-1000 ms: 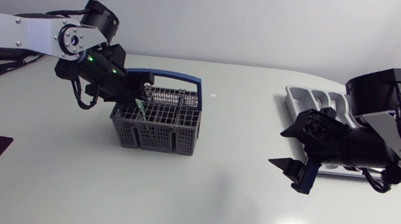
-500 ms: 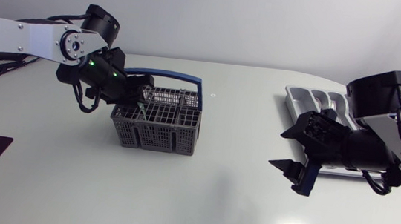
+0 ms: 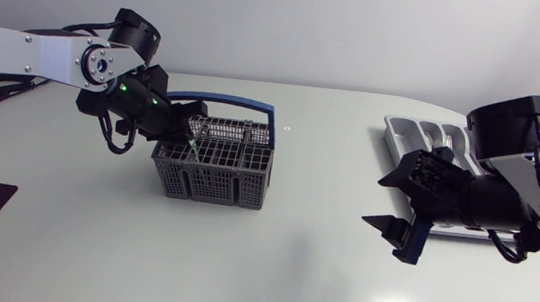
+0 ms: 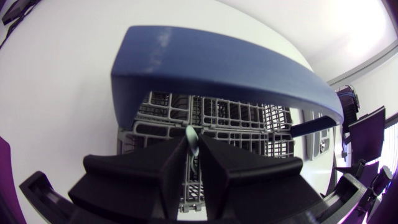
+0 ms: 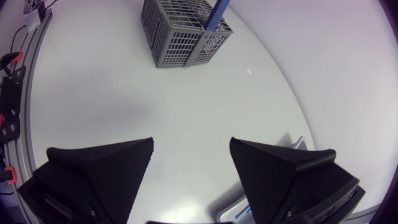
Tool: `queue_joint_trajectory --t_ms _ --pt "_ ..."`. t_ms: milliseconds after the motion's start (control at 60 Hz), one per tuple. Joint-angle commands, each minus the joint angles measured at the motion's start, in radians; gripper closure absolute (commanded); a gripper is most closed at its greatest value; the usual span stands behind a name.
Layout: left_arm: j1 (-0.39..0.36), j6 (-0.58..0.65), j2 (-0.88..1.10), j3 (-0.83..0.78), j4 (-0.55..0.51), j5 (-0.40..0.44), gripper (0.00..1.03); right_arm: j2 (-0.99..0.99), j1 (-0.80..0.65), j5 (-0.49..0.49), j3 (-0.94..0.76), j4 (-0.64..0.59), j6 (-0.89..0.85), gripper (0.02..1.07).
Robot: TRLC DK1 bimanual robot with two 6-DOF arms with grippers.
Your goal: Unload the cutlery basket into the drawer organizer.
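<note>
White table (image 3: 267, 271), seen from above. A silver-grey moulded drawer organizer (image 3: 407, 137) lies at its right side; a dark grey grid-walled cutlery basket (image 3: 212, 175) with a blue arched handle (image 3: 225, 101) stands left of centre, well apart from it. The right gripper (image 3: 373, 200) hangs beside the organizer, fingers spread wide with nothing between them. The left gripper (image 4: 192, 142) sits over the basket under the handle, fingers pinched on a thin pale green utensil tip (image 4: 192, 133).

organizer (image 3: 410, 136): mostly behind right arm (image 3: 507, 191) | pale utensil (image 4: 192, 137): kind unclear
</note>
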Motion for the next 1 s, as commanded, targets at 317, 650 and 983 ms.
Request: queue_joint_trajectory --t_ms 317,650,983 --pt "0.008 -0.021 -0.023 -0.06 -0.004 -0.001 0.91 -0.012 0.008 -0.004 -0.032 0.018 0.012 0.19" --pt "0.006 -0.027 -0.071 -0.092 0.014 -0.001 0.91 -0.029 0.008 -0.003 -0.034 0.015 0.011 0.19" --pt "-0.003 -0.028 -0.133 -0.124 0.062 -0.038 0.91 -0.04 0.01 -0.003 -0.034 0.01 0.011 0.19"
